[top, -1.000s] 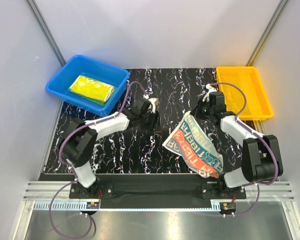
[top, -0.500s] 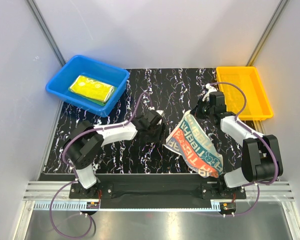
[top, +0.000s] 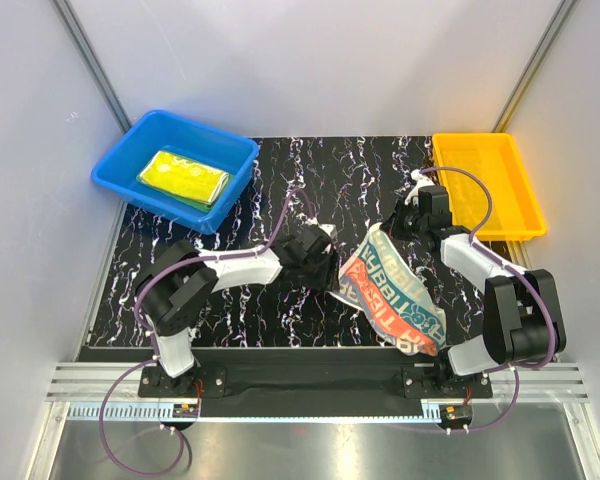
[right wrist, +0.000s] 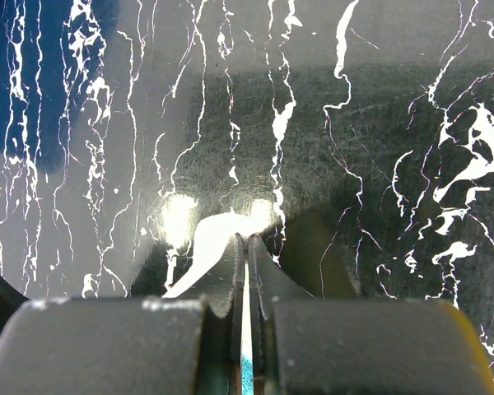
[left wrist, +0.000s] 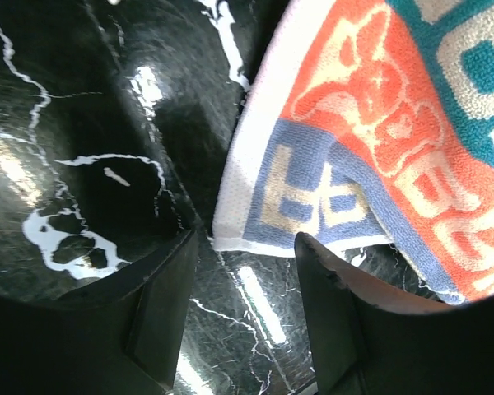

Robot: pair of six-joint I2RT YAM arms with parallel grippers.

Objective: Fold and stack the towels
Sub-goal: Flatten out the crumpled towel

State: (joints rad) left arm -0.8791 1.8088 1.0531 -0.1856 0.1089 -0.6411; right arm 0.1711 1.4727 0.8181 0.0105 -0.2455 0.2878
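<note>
Pinches an edge of the striped TIBBA towel (top: 395, 295) tight in the right gripper (right wrist: 247, 244). Holds the left gripper (left wrist: 245, 251) half open; towel corner just ahead of its fingertips.

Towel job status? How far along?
Done: yellow towel lies folded on the green towel in the blue bin. In hand: right gripper is shut on a corner of the striped towel, unfolded on the table; left gripper open at another corner, not gripping. Left: fold it, add to stack.

Top camera high, facing down over whole table (top: 350, 170), wrist cameras close above it, striped towel (top: 390, 290) shared
</note>
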